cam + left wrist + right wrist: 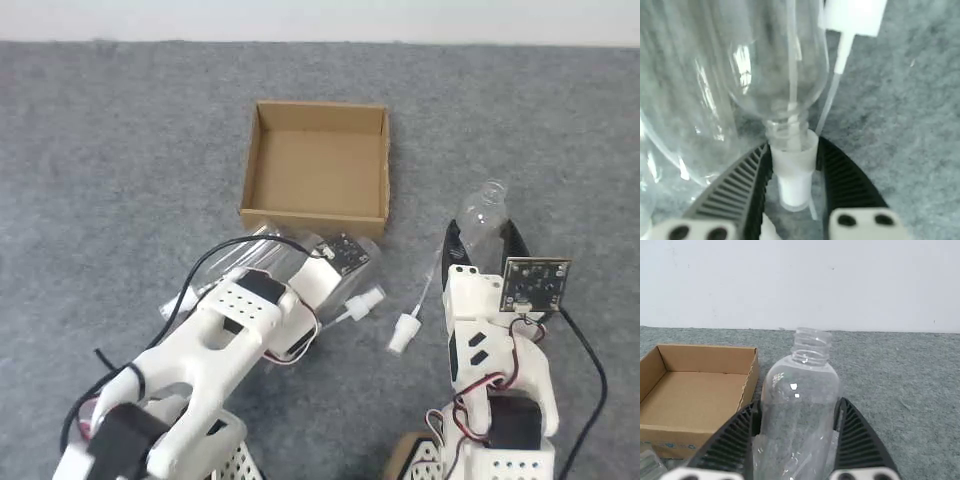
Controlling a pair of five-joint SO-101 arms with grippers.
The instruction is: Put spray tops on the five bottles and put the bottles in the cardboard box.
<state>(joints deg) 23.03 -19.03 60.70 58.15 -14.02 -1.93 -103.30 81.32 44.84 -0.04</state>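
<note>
The box [262,160] is seen empty on the worktop [120,150], so nothing has been packed and the task is judged to be at an early stage. An uncapped bottle [800,385] is grasped in the right pincer [797,410] near the box's corner. A lying bottle [775,65], among other clear bottles by the box's front wall, has a top [792,175] seated on its neck, and the left pincer [794,150] is clenched on that top. 2 loose tops are seen between the arms; capping of the remaining bottles and packing of all 5 are judged yet to be done.
</note>
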